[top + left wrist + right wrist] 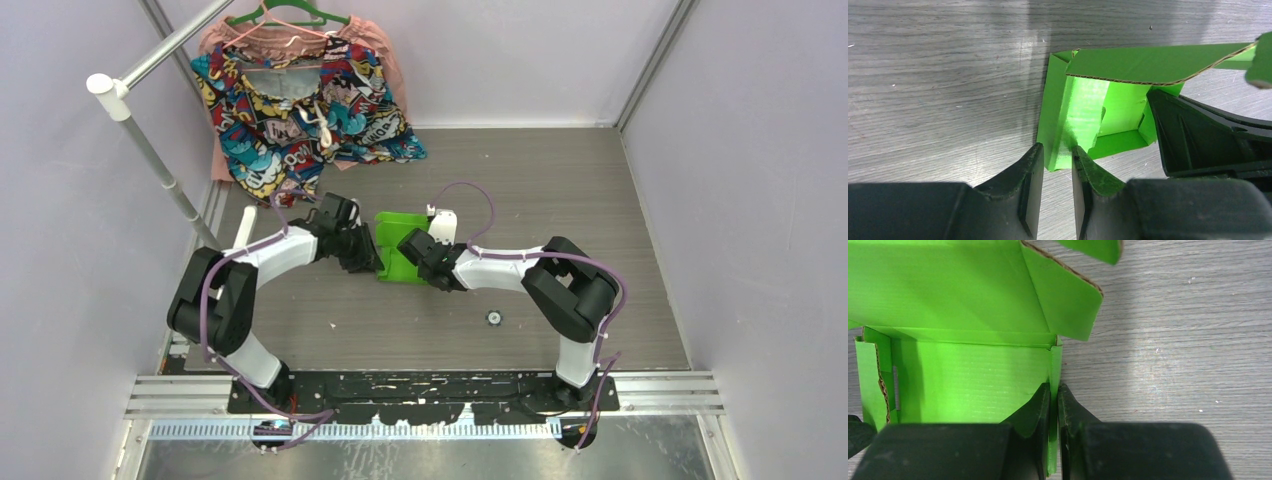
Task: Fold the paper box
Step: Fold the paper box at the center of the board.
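Observation:
The paper box (398, 232) is bright lime-green card, partly folded, and sits mid-table between both arms. In the left wrist view the paper box (1083, 110) shows raised walls with a flap hanging over them. My left gripper (1057, 156) has its tips on either side of the near end of the left wall, not pinching it, and it meets the box from the left (365, 255). My right gripper (1054, 390) is shut on the box's right-hand wall, one finger inside the paper box (963, 375) and one outside. It comes in from the right (422, 258).
A colourful patterned garment (300, 110) hangs on a green hanger at the back left, beside a slanted white rail (150, 130). A small dark round object (493, 318) lies on the wood-grain table in front of the right arm. Purple walls close in both sides.

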Available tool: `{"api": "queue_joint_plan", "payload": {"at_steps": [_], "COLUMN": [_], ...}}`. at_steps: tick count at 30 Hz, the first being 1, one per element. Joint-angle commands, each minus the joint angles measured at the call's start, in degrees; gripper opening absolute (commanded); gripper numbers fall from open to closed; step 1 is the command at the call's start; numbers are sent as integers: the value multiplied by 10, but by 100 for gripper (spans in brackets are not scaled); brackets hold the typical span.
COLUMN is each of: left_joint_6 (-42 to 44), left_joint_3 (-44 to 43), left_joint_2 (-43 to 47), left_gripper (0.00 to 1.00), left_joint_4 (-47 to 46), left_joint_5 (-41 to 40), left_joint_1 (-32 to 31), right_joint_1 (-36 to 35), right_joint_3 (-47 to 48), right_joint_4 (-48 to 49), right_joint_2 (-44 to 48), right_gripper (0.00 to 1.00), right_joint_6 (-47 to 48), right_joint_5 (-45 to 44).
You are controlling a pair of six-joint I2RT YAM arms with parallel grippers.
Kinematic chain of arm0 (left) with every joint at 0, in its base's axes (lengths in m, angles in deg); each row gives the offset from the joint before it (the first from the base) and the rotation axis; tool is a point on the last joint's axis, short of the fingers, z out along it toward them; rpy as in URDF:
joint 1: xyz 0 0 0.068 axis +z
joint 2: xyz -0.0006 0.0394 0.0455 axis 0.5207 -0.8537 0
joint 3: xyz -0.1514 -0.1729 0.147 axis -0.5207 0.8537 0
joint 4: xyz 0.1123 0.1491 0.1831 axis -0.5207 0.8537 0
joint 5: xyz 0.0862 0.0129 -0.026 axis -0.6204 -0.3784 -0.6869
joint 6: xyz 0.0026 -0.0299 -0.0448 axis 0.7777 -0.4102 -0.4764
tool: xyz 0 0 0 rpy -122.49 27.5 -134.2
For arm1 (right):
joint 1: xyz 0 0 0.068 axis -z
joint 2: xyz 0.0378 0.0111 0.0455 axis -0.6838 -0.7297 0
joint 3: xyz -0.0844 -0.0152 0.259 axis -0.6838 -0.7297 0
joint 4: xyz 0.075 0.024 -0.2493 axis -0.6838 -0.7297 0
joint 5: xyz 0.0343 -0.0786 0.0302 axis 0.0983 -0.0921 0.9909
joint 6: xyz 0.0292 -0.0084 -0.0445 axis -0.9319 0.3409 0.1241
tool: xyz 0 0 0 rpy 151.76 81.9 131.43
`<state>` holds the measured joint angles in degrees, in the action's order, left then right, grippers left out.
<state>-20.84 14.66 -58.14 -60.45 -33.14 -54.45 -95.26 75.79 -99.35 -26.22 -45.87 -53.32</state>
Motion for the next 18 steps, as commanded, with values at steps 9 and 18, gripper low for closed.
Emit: {"api": "queue_joint_plan", "payload": {"at_steps": [9, 18], "left_joint_6": [-9, -9], "left_joint_3": [-21, -33], "left_joint_2": [-9, -25], "left_gripper": [28, 27], "left_joint_4": [-30, -24], "left_joint_5": [18, 5], "left_joint_1": [4, -3], "right_joint_1": [-1, 0], "right_joint_3": [-20, -21], "right_joint_4": [-54, -52], "right_joint_2": [-49, -50], "right_gripper": [1, 1], "right_joint_6": [-1, -1], "right_joint_5": [51, 52]}}
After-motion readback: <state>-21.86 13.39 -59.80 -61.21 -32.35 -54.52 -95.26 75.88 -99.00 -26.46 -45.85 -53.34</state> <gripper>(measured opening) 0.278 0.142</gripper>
